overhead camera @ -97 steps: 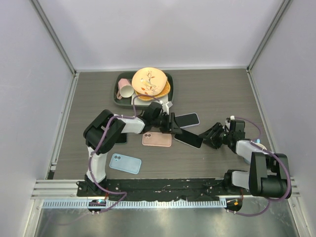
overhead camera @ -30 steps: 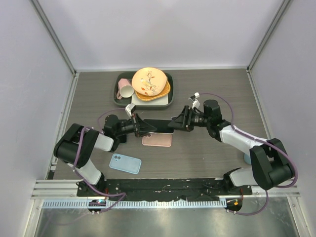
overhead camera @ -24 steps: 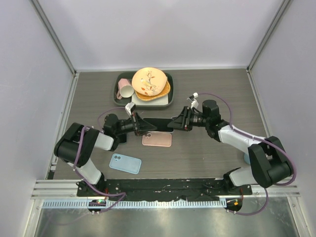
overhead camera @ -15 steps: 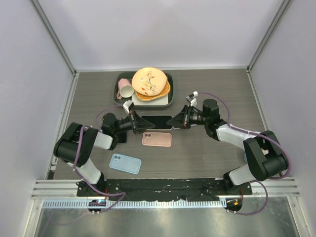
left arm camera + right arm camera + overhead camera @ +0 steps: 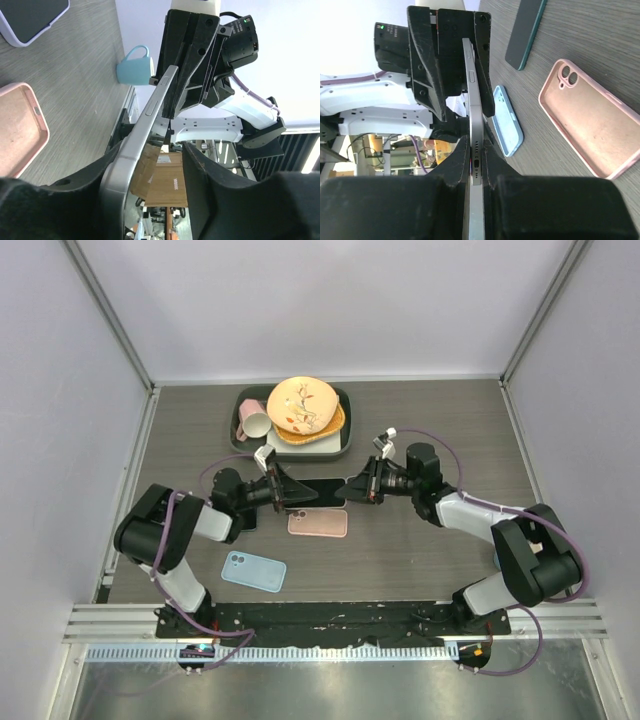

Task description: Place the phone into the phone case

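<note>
Hold the slim silver-edged phone (image 5: 322, 489), pinched in the right claw (image 5: 353, 490) and raised just behind the pink silicone phone case (image 5: 318, 523), level; check the left claw (image 5: 291, 495), straddling its other end, grip unclear, then lower squarely, camera corners matched.

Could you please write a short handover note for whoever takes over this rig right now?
Right gripper: shut on one end of the dark silver-edged phone.
Left gripper: fingers flank the other end; its wrist view shows a gap beside one finger, so grip unclear.
Empty pink phone case: flat on the grey wood-grain table, open side up, just nearer than the phone.
Done: phone is off the table, held between the arms.
To do: lower it and press it into the case.
</note>
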